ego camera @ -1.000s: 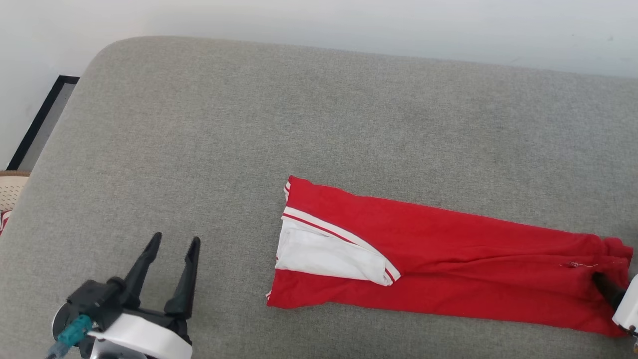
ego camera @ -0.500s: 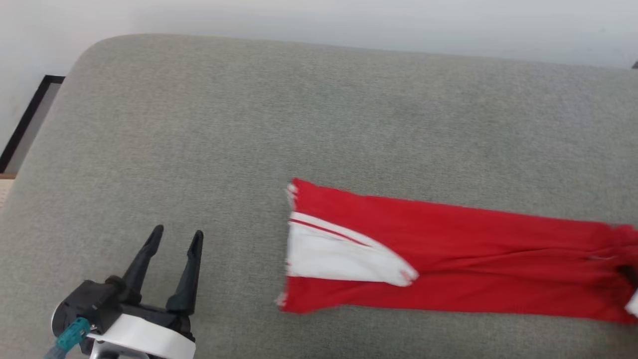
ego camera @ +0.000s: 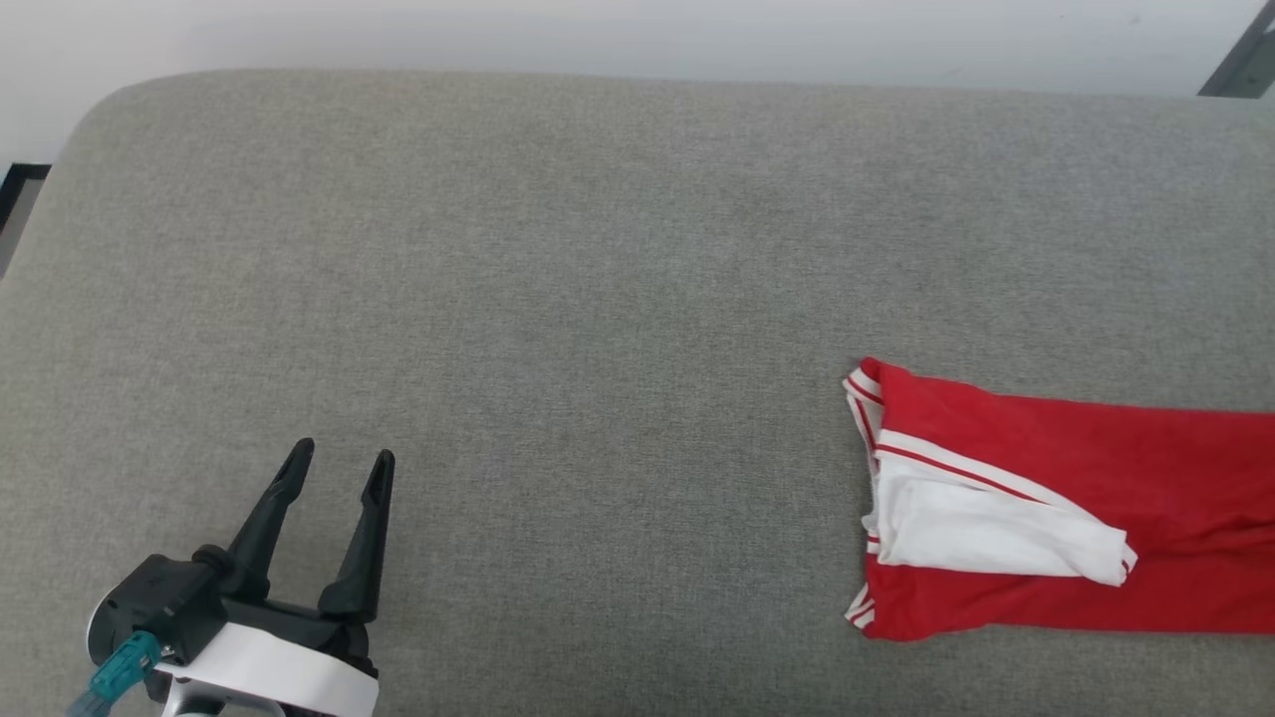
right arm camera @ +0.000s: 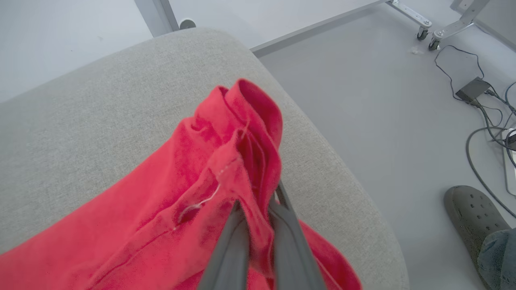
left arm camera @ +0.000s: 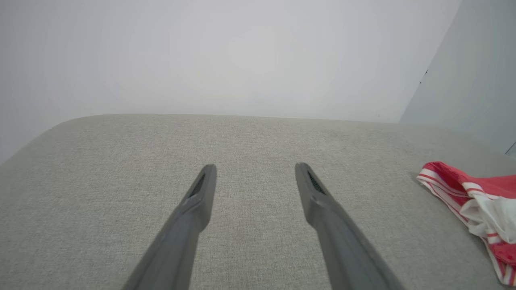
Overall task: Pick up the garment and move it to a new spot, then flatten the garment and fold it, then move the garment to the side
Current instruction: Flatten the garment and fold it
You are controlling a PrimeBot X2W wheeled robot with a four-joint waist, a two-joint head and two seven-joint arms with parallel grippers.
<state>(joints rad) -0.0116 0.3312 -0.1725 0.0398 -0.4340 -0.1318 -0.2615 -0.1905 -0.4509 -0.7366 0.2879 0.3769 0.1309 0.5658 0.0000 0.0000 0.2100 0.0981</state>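
Grey fabric-covered counter (ego camera: 598, 249) against a pale wall; grey floor (right arm camera: 383, 100), cables (right arm camera: 475, 80) and a person's shoe (right arm camera: 475, 213) lay beyond its right end. The garment (ego camera: 1096, 468) lay folded into a narrow strip at the counter's right end. The right gripper (right arm camera: 258, 209) was clenched on its red hem; the left gripper (ego camera: 343, 453) was empty, fingers spread. Judged: folding done, move to the side in hand.

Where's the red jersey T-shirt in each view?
Head view: red jersey T-shirt with white sleeve, lower right, cut by right edge.
Left wrist view: T-shirt low at right edge.
Right wrist view: T-shirt centre to lower left, pinched in right tool.
Shared landmark: grey fabric cushion beneath it.
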